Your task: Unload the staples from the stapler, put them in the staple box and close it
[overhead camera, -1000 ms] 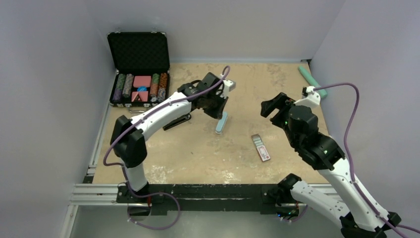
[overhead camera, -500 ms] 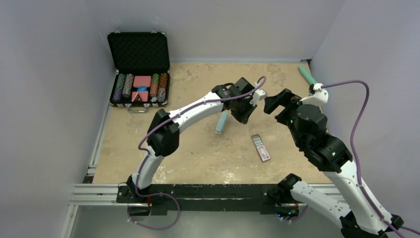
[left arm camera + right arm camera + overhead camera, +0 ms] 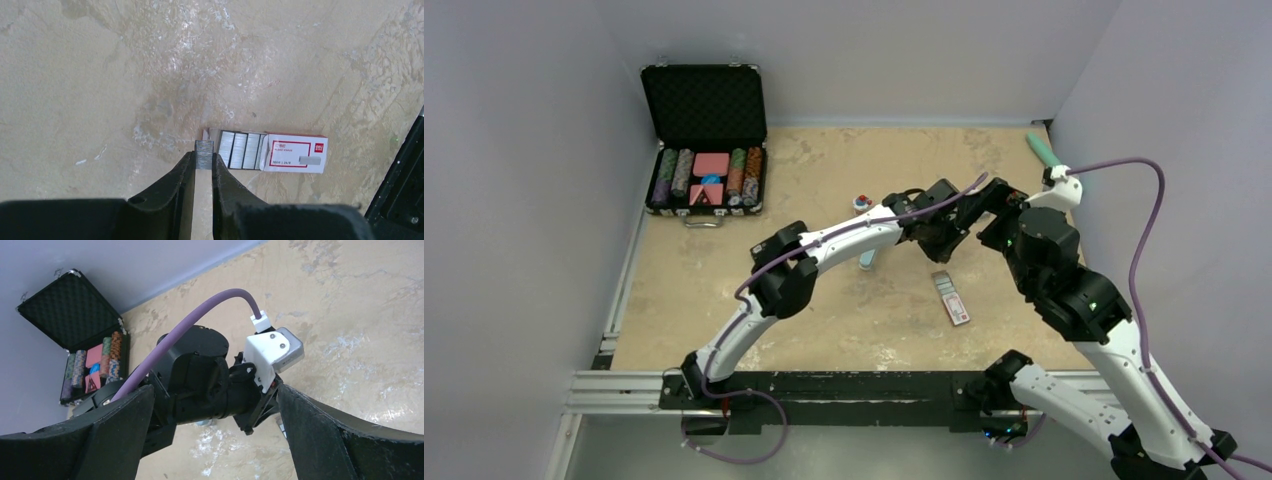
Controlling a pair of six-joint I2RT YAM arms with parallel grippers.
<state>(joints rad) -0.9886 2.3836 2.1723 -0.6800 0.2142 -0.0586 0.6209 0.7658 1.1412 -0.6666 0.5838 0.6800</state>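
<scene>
The short silvery-grey strip of staples (image 3: 204, 152) is pinched at the very tips of the left end effector (image 3: 203, 161), whose fingers are pressed together on it. It hangs over the beige mottled table (image 3: 90, 90), just beside the open end of the flat red, white and grey staple pack (image 3: 295, 156) (how high above it, I cannot tell). The small black stapler I cannot find in any view; possibly the left arm covers it.

The right end effector (image 3: 215, 389) is spread wide and holds nothing. In its own view its two fingers stand on either side of the black wrist (image 3: 197, 372) of the left arm, very near to it.

You should watch two risks here, I think. First, the grip takes only one end of a thin strip, so a quick move or a knock could make it slip out or break into loose pieces on the table. Second, the arms are crowded together; if either one advances, the right fingers may strike the left wrist or catch its purple cable (image 3: 200, 322), and this shock could shake the strip free.
</scene>
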